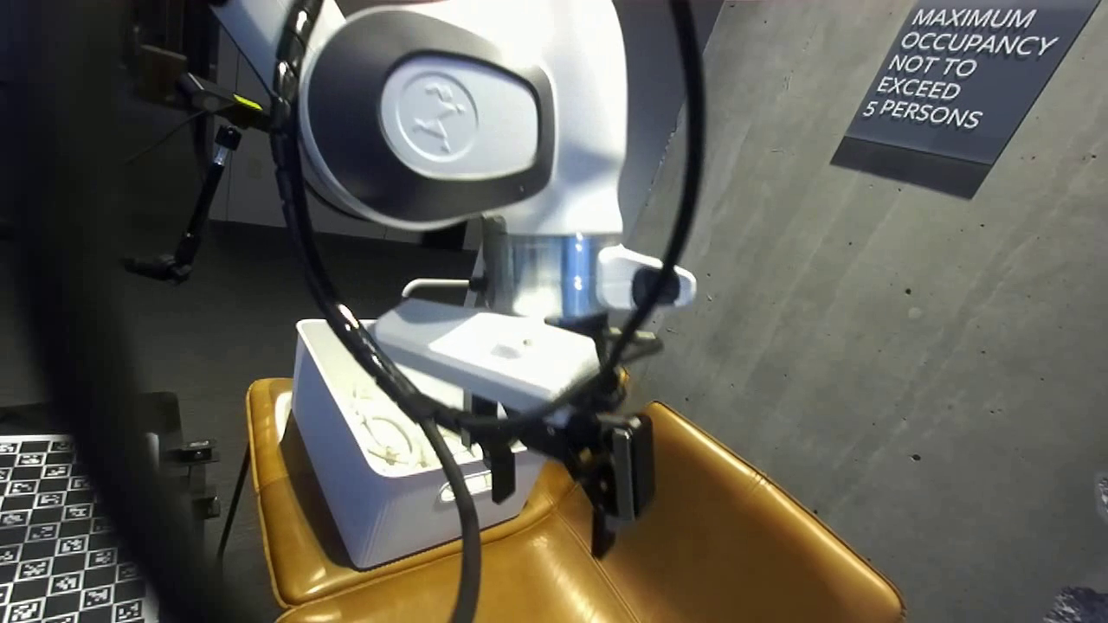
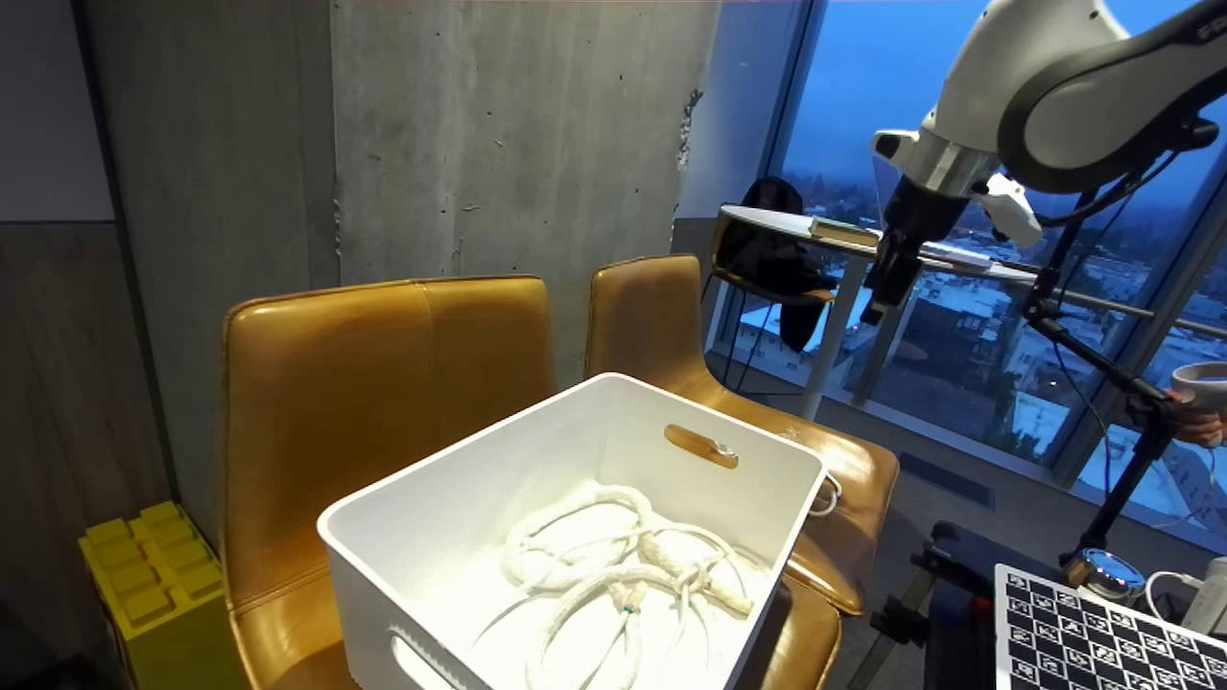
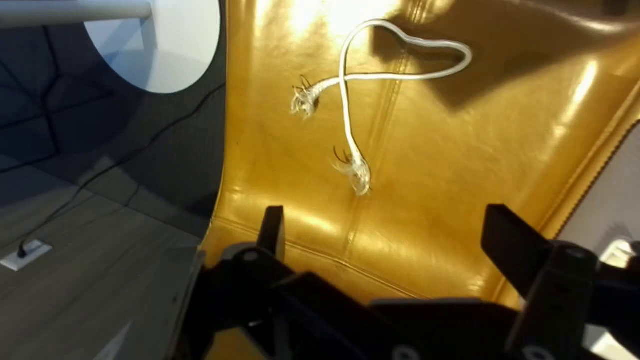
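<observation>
My gripper (image 3: 385, 215) stands open above a tan leather chair (image 3: 440, 150), with nothing between its fingers in the wrist view. A white rope (image 3: 400, 76) with frayed ends lies crossed over itself on that chair, just beyond the fingertips and apart from them. In both exterior views the gripper (image 1: 554, 510) (image 2: 874, 309) points downward in the air. A white box (image 2: 508, 470) (image 1: 415, 528) rests on a tan chair, with several pale ropes (image 2: 623, 572) inside. Past the box a white loop (image 2: 830, 496) shows on the chair behind; whether it is the same rope I cannot tell.
Beside the near chair (image 2: 383, 383) is a yellow block (image 2: 144, 585). A patterned board (image 2: 1102, 637) lies at lower right, near a black camera stand (image 2: 1102, 359). A hand holds a cup (image 2: 1200, 383). Behind the chairs rises a concrete wall (image 2: 518, 144); black cable (image 1: 684, 173) loops round the arm.
</observation>
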`<act>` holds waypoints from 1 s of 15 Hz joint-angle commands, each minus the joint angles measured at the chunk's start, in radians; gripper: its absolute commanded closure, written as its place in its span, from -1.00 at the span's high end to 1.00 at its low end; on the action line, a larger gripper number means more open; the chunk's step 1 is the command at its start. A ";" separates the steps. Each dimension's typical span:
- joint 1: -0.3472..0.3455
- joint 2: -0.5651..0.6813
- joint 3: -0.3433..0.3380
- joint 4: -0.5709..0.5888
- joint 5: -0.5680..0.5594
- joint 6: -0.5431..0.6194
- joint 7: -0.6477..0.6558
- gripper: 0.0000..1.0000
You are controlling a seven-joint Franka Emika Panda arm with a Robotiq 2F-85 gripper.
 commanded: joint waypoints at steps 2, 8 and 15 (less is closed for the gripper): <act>-0.060 0.241 -0.011 0.171 0.122 0.025 -0.071 1.00; -0.120 0.452 0.001 0.297 0.145 0.013 -0.053 1.00; -0.157 0.624 0.015 0.382 0.149 0.002 -0.026 1.00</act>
